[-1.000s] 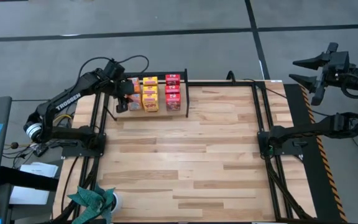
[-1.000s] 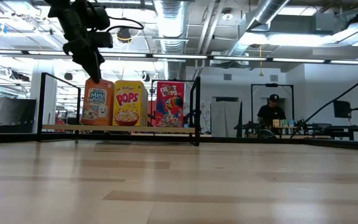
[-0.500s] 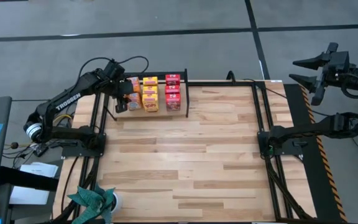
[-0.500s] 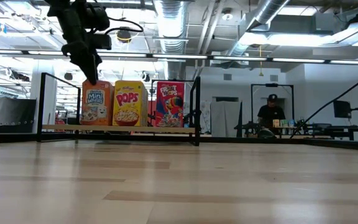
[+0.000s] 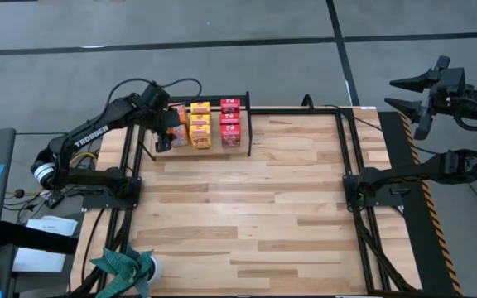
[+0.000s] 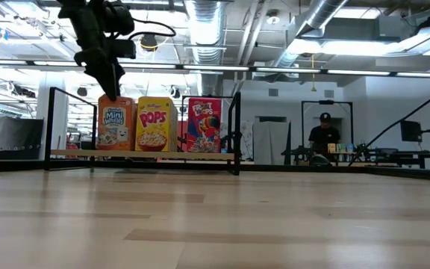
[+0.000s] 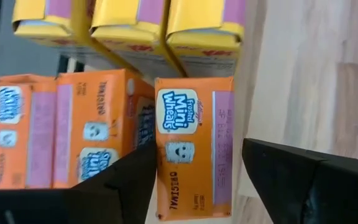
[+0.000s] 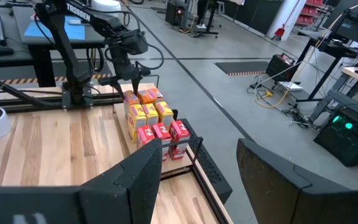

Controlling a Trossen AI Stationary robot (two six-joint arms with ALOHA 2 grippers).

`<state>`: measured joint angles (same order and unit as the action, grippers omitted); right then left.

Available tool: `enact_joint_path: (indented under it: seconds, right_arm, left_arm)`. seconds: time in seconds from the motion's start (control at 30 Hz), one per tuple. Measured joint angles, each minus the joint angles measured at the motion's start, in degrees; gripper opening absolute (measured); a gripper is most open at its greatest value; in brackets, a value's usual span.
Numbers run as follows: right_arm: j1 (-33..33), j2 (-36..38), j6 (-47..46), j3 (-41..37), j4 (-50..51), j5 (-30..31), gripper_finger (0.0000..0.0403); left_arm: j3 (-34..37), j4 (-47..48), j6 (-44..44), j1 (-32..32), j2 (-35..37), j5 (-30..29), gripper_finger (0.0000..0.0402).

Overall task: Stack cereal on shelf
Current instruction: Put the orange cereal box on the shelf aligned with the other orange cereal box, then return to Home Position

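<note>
- Step in hand, as I judge it: release of the last orange box. The left gripper (image 5: 163, 132) hangs over the left end of the shelf (image 5: 247, 124), at the far left corner of the bench (image 5: 255, 215).
- Left jaws: in the left wrist view the two dark fingers (image 7: 114, 186) stand on either side of the front orange Mini-Wheats box (image 7: 194, 146) with a gap showing on each side, so they are parted and appear to hold nothing; whether a pad brushes the carton cannot be told.
- The cereal (image 5: 201, 124): all of it stands on the shelf in three columns, orange, yellow, red. No box lies loose on the bench, so the stacking looks finished or nearly so.
- Next move, by my reading: a straight lift clear of the row, without a sideways drag that could tip the orange box against the yellow box (image 6: 153, 123).
- Right gripper (image 5: 421, 93): parked beyond the far right corner of the bench, well apart from the shelf, jaws spread and empty.
- High view only: three-deep columns and both arms at once.
- Low view only: upright printed fronts, the red box (image 6: 204, 125) at the end, and a person (image 6: 325, 134) far behind.
- Left wrist view only: the gaps beside the carton.
</note>
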<state>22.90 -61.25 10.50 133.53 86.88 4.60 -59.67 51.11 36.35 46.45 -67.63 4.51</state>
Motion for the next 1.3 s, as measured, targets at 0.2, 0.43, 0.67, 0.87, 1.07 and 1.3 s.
enact_joint_path:
  seconds: [0.2, 0.43, 0.67, 0.87, 1.07, 1.3]
  right_arm:
    - [0.0, 0.0, 0.0, 0.0, 0.03, 0.0, 0.0232]
    - [0.01, 0.02, 0.01, 0.0, 0.05, -0.01, 0.0232]
    - [0.02, 0.02, 0.02, 0.0, 0.07, -0.02, 0.0232]
    - [0.02, 0.02, 0.39, 0.0, -0.6, -0.02, 0.0232]
    - [0.01, 0.11, -0.98, 0.0, -0.78, -0.02, 0.0232]
    - [0.01, 0.17, -1.46, -0.01, 2.14, -0.02, 0.0232]
  left_arm:
    - [-0.01, -0.03, -0.41, -1.55, 0.92, -3.99, 0.0238]
    - [-1.67, 0.18, -4.05, -1.72, 2.61, -3.99, 0.0248]
    - [-7.2, 3.28, -5.01, -2.64, 3.55, -7.23, 0.0259]
    - [-15.64, 8.07, -13.97, -5.85, 3.6, -7.76, 0.0261]
    - [-27.69, 8.46, -34.98, -9.96, 3.6, -8.0, 0.0261]
    - [-40.43, 9.95, -50.04, -13.24, 3.67, -7.37, 0.0261]
